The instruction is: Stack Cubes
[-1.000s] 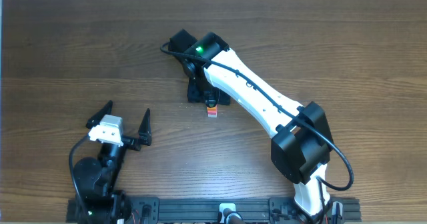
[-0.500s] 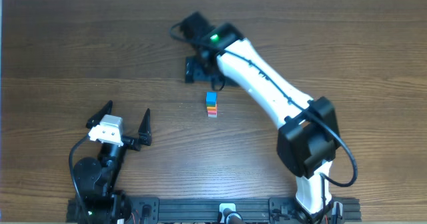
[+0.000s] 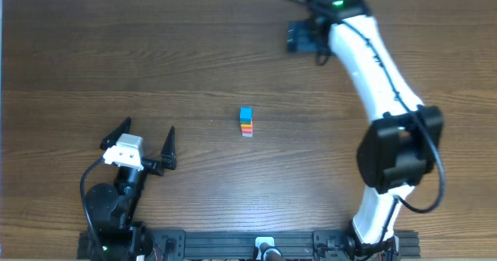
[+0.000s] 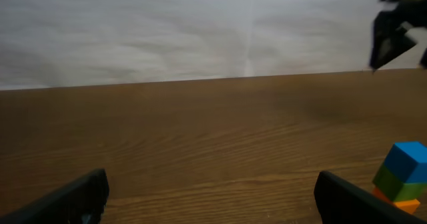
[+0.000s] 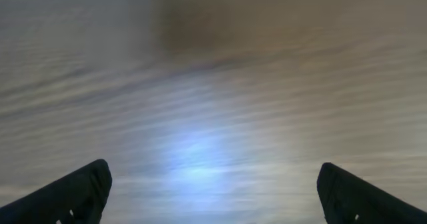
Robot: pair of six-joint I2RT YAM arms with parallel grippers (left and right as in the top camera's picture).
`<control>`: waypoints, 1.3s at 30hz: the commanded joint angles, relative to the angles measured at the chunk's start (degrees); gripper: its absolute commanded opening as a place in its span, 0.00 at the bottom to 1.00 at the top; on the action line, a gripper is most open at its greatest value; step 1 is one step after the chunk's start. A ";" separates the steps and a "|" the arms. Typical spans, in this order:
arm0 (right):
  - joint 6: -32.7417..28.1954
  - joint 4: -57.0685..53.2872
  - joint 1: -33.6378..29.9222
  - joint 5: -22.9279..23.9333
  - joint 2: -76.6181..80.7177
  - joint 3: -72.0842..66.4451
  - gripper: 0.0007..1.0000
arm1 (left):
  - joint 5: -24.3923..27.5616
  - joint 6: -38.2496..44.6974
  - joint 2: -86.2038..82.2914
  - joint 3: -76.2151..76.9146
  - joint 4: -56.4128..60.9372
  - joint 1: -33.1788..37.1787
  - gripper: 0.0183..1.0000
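The left gripper [image 3: 150, 125] has its fingers spread wide with nothing between them, raised at the near left of the table [image 3: 78, 43]. The right gripper [image 5: 213, 169], likewise wide open and empty, hangs above the wood at the far right. The cube stack [image 3: 246, 122], with the blue cube [image 4: 408, 160] on top, stands mid-table, well apart from both.
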 commanded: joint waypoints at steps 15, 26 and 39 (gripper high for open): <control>-10.58 25.14 -8.63 1.25 -39.56 -37.51 0.99 | 0.76 -0.61 -0.42 -0.57 0.26 0.28 1.00; -10.32 41.31 -10.73 -5.33 -72.37 -68.96 0.99 | 0.76 -0.61 -0.42 -0.57 0.26 0.28 1.00; -13.22 54.62 -12.55 -9.64 -96.30 -89.77 0.99 | 0.76 -0.61 -0.42 -0.57 0.26 0.28 1.00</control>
